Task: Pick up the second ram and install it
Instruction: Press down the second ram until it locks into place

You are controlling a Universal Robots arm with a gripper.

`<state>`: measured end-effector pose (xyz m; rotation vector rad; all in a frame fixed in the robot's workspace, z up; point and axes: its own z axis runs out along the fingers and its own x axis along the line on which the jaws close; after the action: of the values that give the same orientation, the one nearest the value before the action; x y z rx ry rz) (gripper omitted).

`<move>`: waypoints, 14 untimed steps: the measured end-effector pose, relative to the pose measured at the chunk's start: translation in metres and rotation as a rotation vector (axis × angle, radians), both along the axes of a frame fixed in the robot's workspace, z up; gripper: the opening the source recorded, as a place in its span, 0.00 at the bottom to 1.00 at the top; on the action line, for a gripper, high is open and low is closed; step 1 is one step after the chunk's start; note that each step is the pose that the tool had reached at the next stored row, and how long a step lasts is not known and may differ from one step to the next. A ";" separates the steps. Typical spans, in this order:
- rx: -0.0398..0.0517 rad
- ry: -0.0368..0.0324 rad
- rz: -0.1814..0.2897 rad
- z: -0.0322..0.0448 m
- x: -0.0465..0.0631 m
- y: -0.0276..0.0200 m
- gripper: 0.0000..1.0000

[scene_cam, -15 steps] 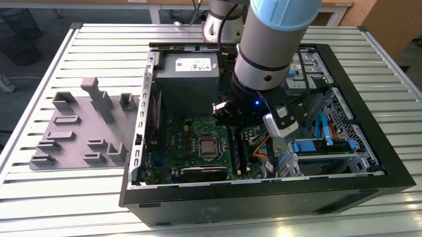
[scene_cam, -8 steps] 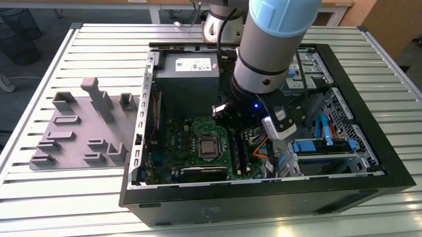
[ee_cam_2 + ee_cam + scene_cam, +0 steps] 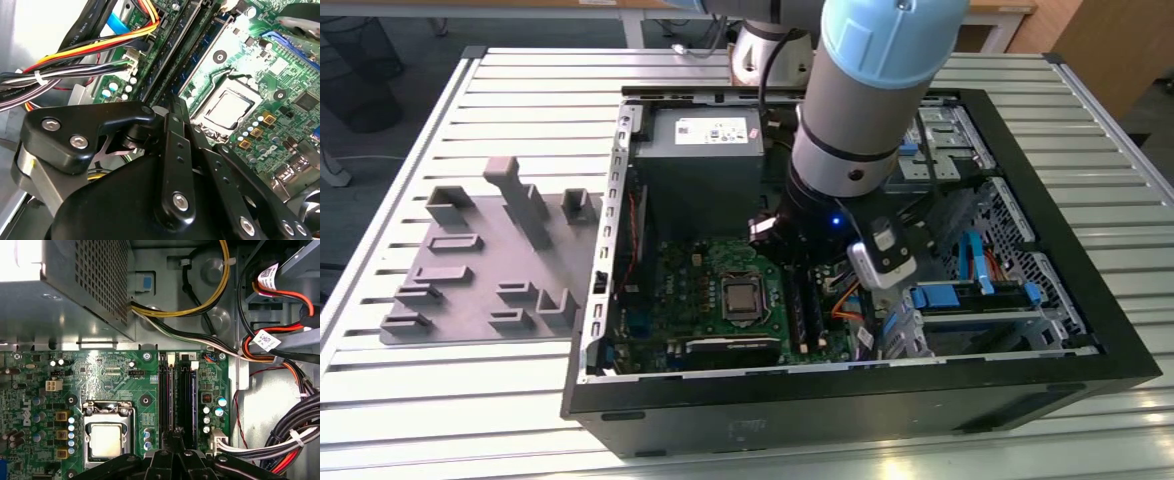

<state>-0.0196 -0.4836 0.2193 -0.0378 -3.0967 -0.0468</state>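
Step in hand, as I read it: install, not pick. The gripper (image 3: pixel 176 437) is down inside the open PC case (image 3: pixel 854 400), over the memory slots (image 3: pixel 167 400) that run along the motherboard (image 3: pixel 115 390) edge on the cable side, between the CPU socket (image 3: pixel 107 435) and the cable bundle (image 3: pixel 280 440). In both wrist views the jaws are drawn together, a narrow stance with no visible gap. I can't tell whether they pinch a board edge or only bear down on it. A long dark strip stands in the slot line right under the fingertips, and I take that for the second ram (image 3: pixel 190 400). It runs lengthwise from the gripper toward the power supply (image 3: pixel 700 150) end of the board. Whether it is fully seated or only resting in the slot can't be read, and the latches at the slot ends are too small to judge. The grey holder tray (image 3: pixel 480 270) sits on the slatted table (image 3: pixel 520 400) outside the case, on the exterior view's left, well apart from the arm. What the next move calls for: a straight push square to the board, with load spread along the stick, no sideways lean and no snagging the cables just beside the slots.
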 end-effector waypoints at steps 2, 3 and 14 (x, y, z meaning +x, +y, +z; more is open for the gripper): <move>0.0003 0.0000 0.000 -0.0021 0.000 0.0001 0.11; 0.0009 -0.0001 0.000 -0.0032 0.000 0.0001 0.11; 0.0018 0.0004 0.001 0.0102 0.000 0.0002 0.11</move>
<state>-0.0195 -0.4834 0.2295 -0.0367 -3.0962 -0.0496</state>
